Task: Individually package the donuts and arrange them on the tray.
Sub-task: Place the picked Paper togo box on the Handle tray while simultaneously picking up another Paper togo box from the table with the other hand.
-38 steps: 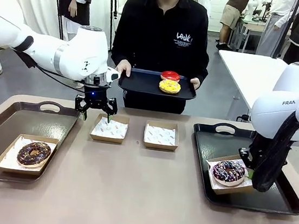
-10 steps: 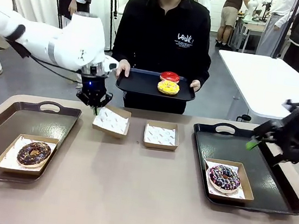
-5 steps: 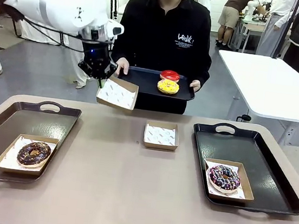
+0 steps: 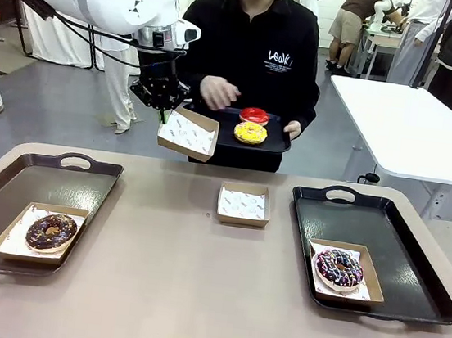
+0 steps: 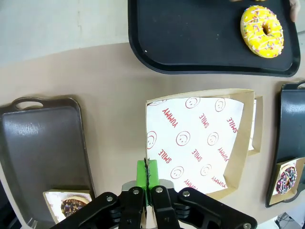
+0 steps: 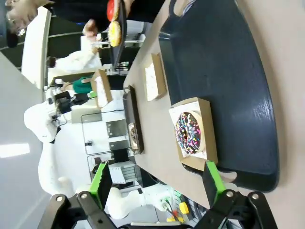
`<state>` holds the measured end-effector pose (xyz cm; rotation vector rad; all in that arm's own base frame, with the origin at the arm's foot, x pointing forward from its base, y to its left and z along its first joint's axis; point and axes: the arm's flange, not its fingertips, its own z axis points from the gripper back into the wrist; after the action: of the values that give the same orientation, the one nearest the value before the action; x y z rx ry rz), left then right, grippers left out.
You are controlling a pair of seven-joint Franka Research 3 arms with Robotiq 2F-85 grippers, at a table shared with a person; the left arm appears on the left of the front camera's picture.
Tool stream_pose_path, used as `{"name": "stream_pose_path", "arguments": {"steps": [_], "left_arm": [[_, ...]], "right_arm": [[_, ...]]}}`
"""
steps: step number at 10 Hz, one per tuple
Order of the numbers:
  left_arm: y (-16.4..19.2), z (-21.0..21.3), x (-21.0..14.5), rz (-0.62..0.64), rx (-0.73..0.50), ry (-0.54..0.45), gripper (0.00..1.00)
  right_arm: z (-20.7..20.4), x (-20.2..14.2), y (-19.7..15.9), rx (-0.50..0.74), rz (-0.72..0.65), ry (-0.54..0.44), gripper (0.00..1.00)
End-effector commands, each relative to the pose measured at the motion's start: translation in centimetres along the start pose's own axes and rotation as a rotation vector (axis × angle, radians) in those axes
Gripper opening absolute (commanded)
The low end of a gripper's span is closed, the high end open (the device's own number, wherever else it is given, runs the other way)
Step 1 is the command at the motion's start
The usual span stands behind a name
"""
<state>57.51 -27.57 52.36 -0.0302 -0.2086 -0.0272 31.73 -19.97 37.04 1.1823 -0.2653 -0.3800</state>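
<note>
Left gripper [image 5: 147,174]: pads clamped on the rim of a paper-lined box [image 5: 195,138], held aloft just beside the person's tray [image 4: 229,128] | Right gripper [image 6: 156,182]: fingers apart, holding nothing | Red donut [image 4: 255,115], yellow donut [image 4: 250,132]: on that tray | Chocolate donut [image 4: 51,232], sprinkled donut [image 4: 339,268]: boxed on left tray [image 4: 18,181] and right tray [image 4: 413,258].

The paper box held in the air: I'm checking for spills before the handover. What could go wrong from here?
1. The left fingers pinch the paper box by one thin edge, and it hangs tilted. A donut's weight might pull it loose, or the donut might slide out.
2. The person's tray seems gripped at one side only, with the free hand raised by the red donut. A bump from the box could tip the tray.
</note>
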Motion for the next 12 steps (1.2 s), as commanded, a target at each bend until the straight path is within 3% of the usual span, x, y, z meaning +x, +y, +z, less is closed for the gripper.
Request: {"name": "stream_pose_path", "arguments": {"steps": [1, 4, 5, 12], "left_arm": [[0.1, 0.3, -0.2, 0.001, -0.006, -0.005, 0.00], [0.1, 0.3, -0.2, 0.001, -0.006, -0.005, 0.00], [0.1, 0.3, -0.2, 0.001, -0.006, -0.005, 0.00], [0.1, 0.3, -0.2, 0.001, -0.006, -0.005, 0.00]], "right_arm": [[0.6, 1.2, -0.5, 0.050, 0.043, 0.018, 1.00], [-0.6, 1.1, 0.6, -0.002, 0.111, 0.047, 1.00], [0.3, 0.8, 0.0, 0.027, 0.040, 0.032, 1.00], [0.3, 0.8, 0.0, 0.027, 0.040, 0.032, 1.00]]}}
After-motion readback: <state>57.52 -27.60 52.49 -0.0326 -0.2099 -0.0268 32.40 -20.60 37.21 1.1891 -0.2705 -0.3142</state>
